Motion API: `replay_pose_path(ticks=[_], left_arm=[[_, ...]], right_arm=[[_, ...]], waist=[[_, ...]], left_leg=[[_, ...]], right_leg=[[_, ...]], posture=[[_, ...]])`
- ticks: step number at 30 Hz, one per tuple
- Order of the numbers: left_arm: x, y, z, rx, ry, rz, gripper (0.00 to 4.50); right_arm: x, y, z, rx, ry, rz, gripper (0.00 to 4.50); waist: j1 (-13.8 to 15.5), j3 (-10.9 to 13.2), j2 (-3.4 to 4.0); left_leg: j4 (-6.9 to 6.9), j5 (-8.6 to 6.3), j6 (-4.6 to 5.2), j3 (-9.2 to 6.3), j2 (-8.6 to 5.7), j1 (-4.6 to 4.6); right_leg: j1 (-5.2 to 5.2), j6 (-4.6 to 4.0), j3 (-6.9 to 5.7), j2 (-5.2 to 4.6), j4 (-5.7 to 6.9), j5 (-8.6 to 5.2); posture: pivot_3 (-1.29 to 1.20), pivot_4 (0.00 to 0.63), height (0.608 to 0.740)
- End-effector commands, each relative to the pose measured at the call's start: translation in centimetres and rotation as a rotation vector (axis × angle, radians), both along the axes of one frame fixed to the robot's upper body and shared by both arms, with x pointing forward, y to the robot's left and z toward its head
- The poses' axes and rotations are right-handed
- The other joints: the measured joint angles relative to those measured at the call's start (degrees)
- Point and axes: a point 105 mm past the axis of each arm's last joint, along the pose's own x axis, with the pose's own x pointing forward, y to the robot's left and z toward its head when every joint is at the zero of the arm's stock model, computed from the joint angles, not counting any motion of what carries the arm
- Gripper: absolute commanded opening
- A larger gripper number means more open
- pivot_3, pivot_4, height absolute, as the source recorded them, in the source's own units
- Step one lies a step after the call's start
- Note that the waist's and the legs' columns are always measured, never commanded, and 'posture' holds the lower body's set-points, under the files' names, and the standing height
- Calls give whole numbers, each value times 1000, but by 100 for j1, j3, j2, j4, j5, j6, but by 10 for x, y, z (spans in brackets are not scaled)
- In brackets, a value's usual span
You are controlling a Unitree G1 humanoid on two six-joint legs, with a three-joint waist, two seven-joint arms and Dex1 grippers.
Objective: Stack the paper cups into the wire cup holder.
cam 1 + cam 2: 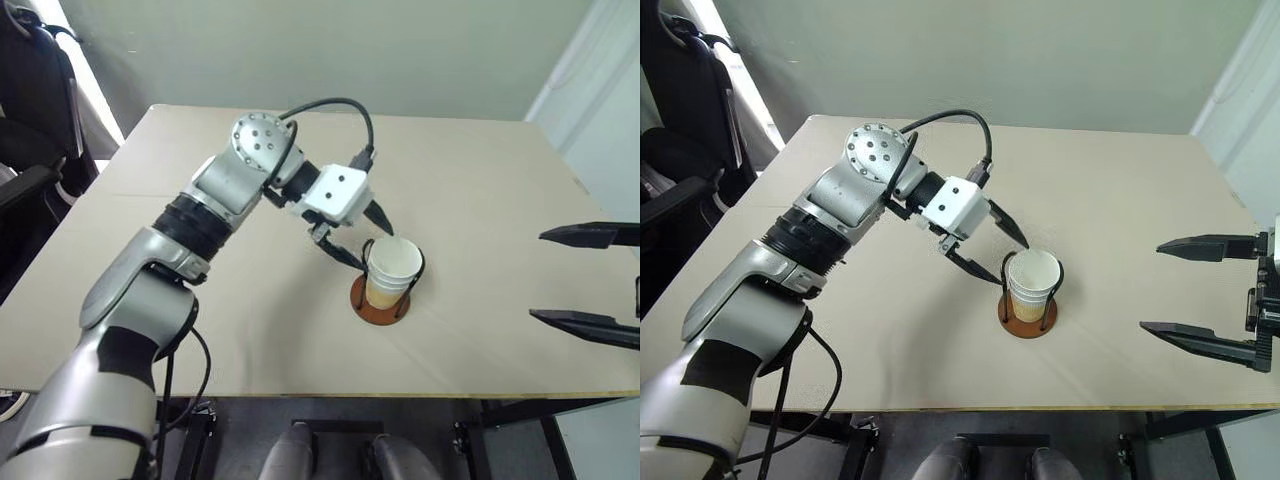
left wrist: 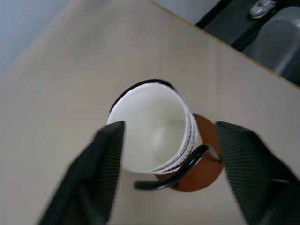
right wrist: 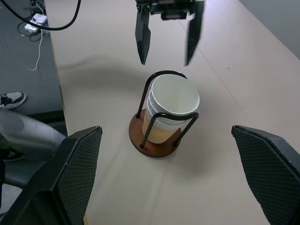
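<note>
Paper cups (image 1: 393,265) nested in wire cup holder (image 1: 379,300)

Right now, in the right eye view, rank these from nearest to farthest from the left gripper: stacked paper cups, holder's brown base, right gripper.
1. Paper cups, just beside the open left gripper.
2. Holder's brown base, below the cups.
3. Right gripper, far right, open.

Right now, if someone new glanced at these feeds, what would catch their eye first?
The stack of cups nested in the holder near the table's middle, leaning a little. Next, the left claw just beside the top rim with its fingers spread and nothing between them. The right claw waits wide open off to the right, well apart from the stack.
</note>
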Motion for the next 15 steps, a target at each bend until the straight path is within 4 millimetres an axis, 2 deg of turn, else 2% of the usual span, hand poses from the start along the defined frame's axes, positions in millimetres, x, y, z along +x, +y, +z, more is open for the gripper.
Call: replay_pose_path(ticks=[1, 6, 8, 10, 11, 14, 15], left_arm=[[1, 8, 23, -63, -12, 42, 4462], [7, 42, 43, -193, 67, 216, 4462], [7, 75, 45, -242, 128, 339, 4462], [1, 92, 41, -256, 173, 400, 4462], [-3, 99, 35, -253, 199, 429, 4462], [-28, 147, -10, -212, 318, 632, 4462], [-38, 155, -18, -202, 345, 664, 4462]], right_arm=[[4, -1, 0, 3, -14, 8, 4500], [13, -6, -10, 2, 24, -6, 4500], [14, -11, -22, -12, 75, -32, 4500], [13, -15, -29, -14, 108, -47, 4500], [13, -21, -33, -17, 122, -70, 4500], [18, -39, -40, 40, 151, -146, 4500], [18, -43, -41, 59, 161, -152, 4500]], waist=[[-2, 0, 0], [-13, -1, 2], [-31, -3, 6], [-46, -6, 10], [-47, -6, 10], [-77, -18, 30], [-98, -18, 30]], left_leg=[[2, -1, 1, 0, 0, 0], [6, -2, 3, 3, 1, 2], [3, -1, 2, 4, 2, 2], [2, 3, -4, 6, 4, 5], [4, 4, -5, 5, 4, 5], [5, 13, -21, 12, 3, 10], [3, 16, -26, 20, 3, 12]], right_leg=[[1, 1, 0, 0, 0, 0], [-1, 3, 2, 1, 3, 0], [-4, 4, 3, 2, 3, 0], [-5, 6, 5, 3, 4, -2], [-5, 8, 5, 4, 4, -3], [0, 12, 12, 1, -2, -6], [1, 19, 16, 1, -6, -10]], posture=[[0, 150, 740], [0, 150, 740], [0, 150, 740], [0, 150, 740], [0, 150, 740], [0, 150, 740], [0, 150, 740]])
